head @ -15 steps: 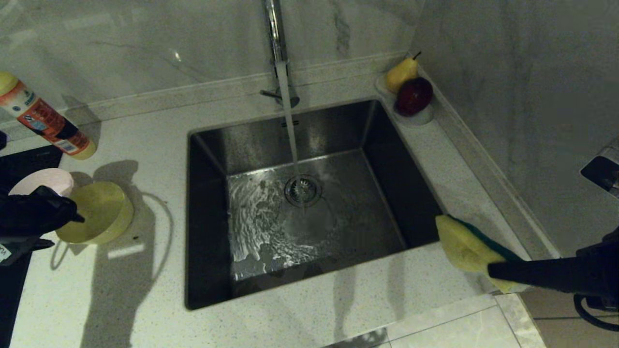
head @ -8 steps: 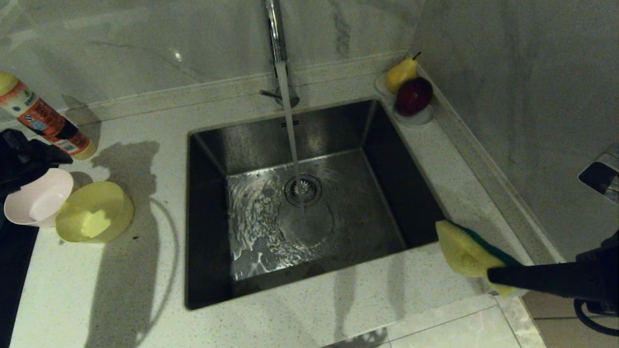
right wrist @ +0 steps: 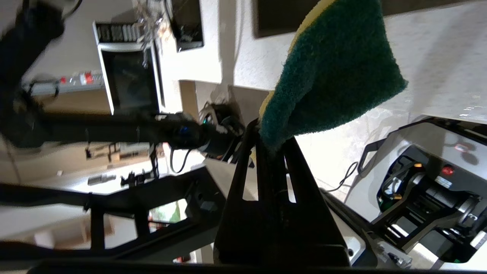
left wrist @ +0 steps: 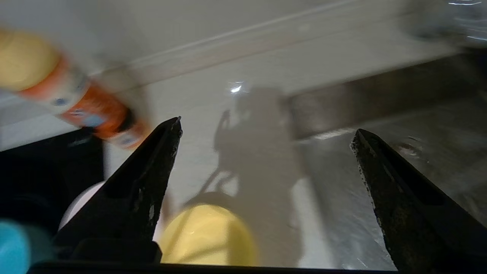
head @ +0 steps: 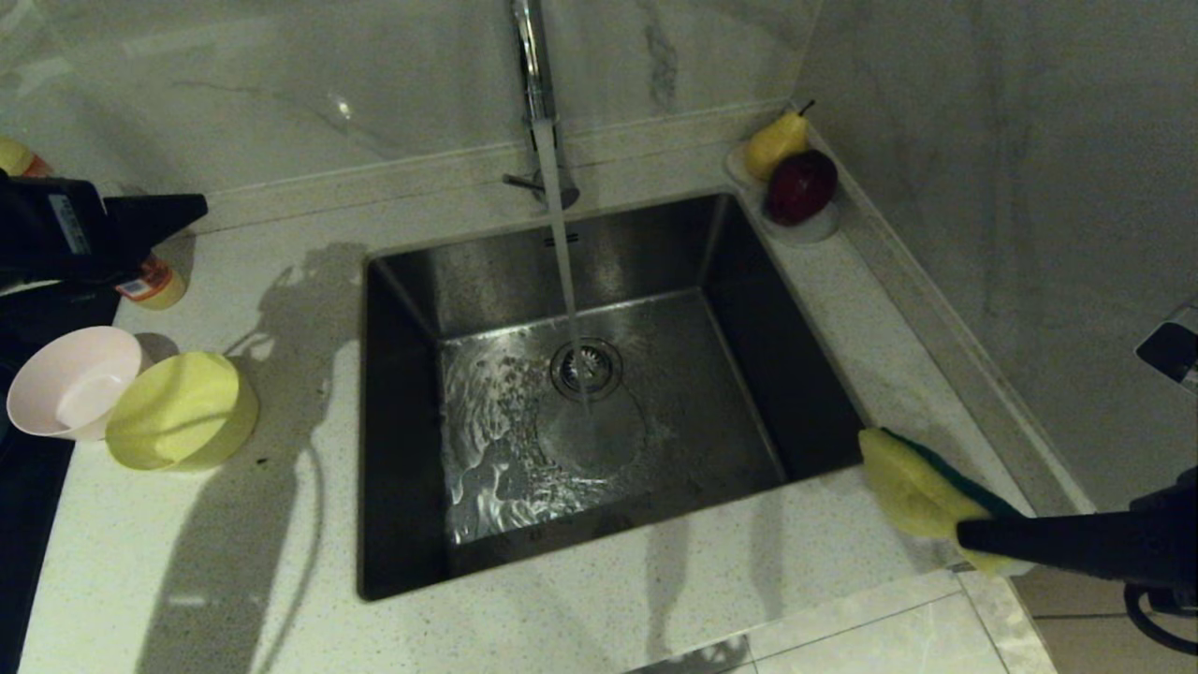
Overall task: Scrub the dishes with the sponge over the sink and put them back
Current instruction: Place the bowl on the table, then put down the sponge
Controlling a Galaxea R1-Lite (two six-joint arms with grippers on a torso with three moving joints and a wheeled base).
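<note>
Bowls are what I watch first: the pink bowl (head: 70,382) and the yellow bowl (head: 182,411) stand touching each other on the surface (head: 262,552), at the far left, well apart from the sink (head: 599,393). In the left wrist view I see also a bit of a light blue bowl (left wrist: 15,243) at the edge, beside the pink one. My left gripper (left wrist: 266,129) hangs above the surface behind these two bowls, near the orange bottle (head: 150,281), with its jaws spread wide and nothing between them. My right gripper (head: 964,535) is at the near right corner of the sink and is clenched on the sponge (head: 922,487), which sticks out toward the sink with the yellow side up and the green side away from me. Water (head: 562,243) runs from the tap (head: 533,65) down onto the drain (head: 587,368). At the far right corner a small white dish (head: 810,227) carries a pear (head: 775,142) and a dark red apple (head: 802,185).
</note>
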